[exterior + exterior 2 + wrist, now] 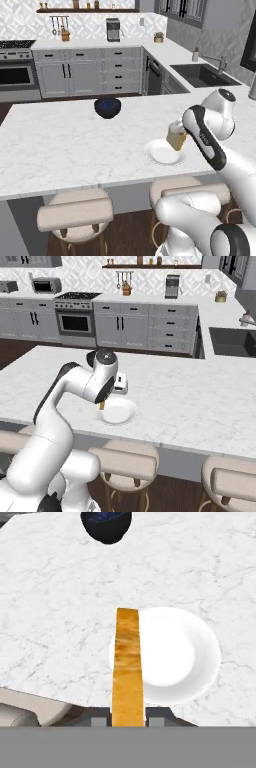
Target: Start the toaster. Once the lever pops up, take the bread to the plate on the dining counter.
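The bread shows edge-on in the hand view, a tan slice with golden crust held upright between my fingers. My gripper is shut on it, just above the near left part of the white plate. In the left base view the bread hangs over the plate on the dining counter. The right base view shows the plate below my hand. The toaster is out of view.
A dark blue bowl sits farther back on the dining counter. Round cushioned stools stand under its near edge. Beyond are grey cabinets, an oven and a sink.
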Robot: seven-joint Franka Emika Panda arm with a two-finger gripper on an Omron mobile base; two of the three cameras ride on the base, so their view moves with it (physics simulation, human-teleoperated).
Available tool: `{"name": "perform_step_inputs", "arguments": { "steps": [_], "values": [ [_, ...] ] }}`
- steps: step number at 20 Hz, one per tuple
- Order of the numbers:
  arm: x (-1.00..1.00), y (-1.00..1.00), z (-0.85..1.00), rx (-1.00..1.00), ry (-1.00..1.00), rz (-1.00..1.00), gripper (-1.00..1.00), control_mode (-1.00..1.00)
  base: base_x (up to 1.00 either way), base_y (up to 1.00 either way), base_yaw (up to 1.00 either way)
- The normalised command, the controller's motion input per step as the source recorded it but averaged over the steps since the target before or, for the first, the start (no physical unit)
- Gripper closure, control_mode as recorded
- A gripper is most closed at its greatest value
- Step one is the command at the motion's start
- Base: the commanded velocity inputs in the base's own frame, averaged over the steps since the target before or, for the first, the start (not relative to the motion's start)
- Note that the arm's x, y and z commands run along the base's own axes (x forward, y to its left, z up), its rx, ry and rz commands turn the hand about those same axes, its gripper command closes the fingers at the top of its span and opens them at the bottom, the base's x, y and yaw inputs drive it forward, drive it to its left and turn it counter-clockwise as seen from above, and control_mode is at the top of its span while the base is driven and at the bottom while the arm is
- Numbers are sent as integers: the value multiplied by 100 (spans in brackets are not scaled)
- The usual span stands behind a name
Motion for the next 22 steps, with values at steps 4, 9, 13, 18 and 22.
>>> {"name": "perform_step_inputs", "arguments": {
  "steps": [4,9,13,18,22],
  "values": [
    [78,-11,-23,28,21,3,100,-100,0,0,0],
    [36,-1,-32,16,23,1,100,-100,0,0,0],
    [15,0,-53,3,11,1,100,-100,0,0,0],
    [0,0,-44,2,-6,2,100,-100,0,0,0],
    [0,0,-7,6,-15,0,100,-100,0,0,0]
  ]
}}
